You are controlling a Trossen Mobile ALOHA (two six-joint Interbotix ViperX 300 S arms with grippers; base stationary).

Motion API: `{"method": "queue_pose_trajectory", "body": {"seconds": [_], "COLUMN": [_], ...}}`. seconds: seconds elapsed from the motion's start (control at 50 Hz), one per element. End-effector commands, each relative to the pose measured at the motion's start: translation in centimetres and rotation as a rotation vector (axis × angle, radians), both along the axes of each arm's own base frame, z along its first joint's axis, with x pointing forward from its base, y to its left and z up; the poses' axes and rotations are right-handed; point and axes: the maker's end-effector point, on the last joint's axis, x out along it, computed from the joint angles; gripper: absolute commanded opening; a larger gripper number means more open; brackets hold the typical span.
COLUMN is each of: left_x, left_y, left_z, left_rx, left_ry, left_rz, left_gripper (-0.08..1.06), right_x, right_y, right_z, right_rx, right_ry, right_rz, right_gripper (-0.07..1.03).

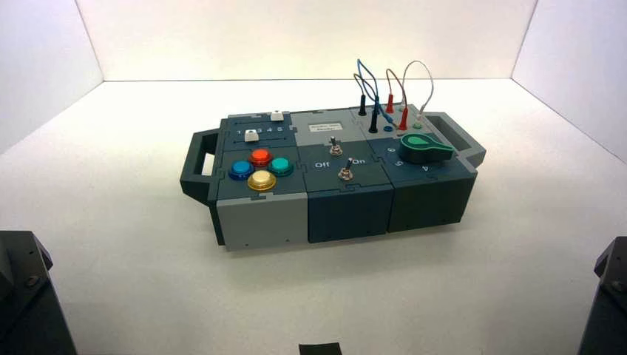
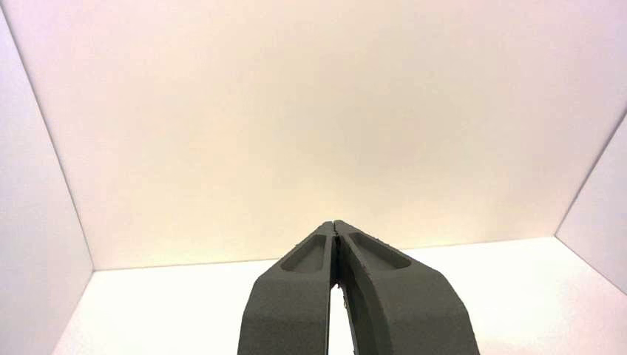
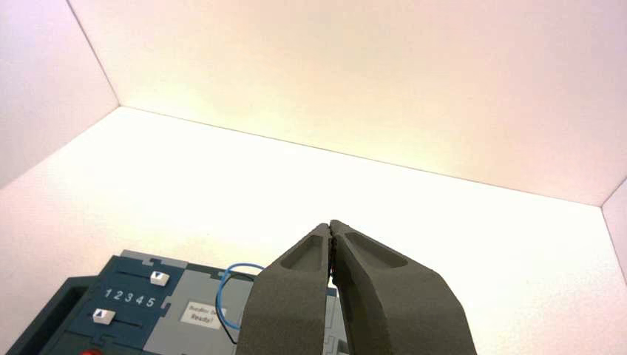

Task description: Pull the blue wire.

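Observation:
The blue wire (image 1: 377, 102) arches as a short loop over the back right part of the box (image 1: 262, 218), plugged in between the black wire (image 1: 362, 105) and the red wire (image 1: 390, 103). The right wrist view shows part of its blue loop (image 3: 224, 288) beside my right gripper (image 3: 330, 224), which is shut, holds nothing and hangs well short of the box. My left gripper (image 2: 335, 224) is shut too and faces the bare white wall, with no part of the box in its view. In the high view only the arm bases show, at the two near corners.
A white wire (image 1: 427, 78) loops behind the green knob (image 1: 424, 148). Two toggle switches (image 1: 336, 146) stand mid-box. Several coloured buttons (image 1: 260, 157) and two white sliders (image 3: 157, 277) with numbers 1 to 5 are on its left part. White walls enclose the table.

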Motion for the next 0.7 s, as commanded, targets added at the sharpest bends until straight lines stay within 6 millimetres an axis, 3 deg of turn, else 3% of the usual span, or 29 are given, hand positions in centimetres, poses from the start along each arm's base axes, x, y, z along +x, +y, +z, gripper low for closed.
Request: {"method": "queue_pose_trajectory", "body": {"seconds": [0.02, 0.7], "left_x": [-0.4, -4.8], "left_y": [-0.1, 0.2], "left_z": [0.1, -2.5], "left_rx": [-0.005, -0.042], "left_ry": [0.001, 0.076], "left_rz": [-0.005, -0.025], "left_gripper": [-0.03, -0.03], "right_x": [0.0, -3.4], "right_y": [-0.1, -1.3], "right_z": [1.0, 1.2], "right_rx": [0.007, 0.024], "right_ry": [-0.022, -0.034], "right_rz": [-0.004, -0.002], "right_gripper": [-0.02, -0.02]}}
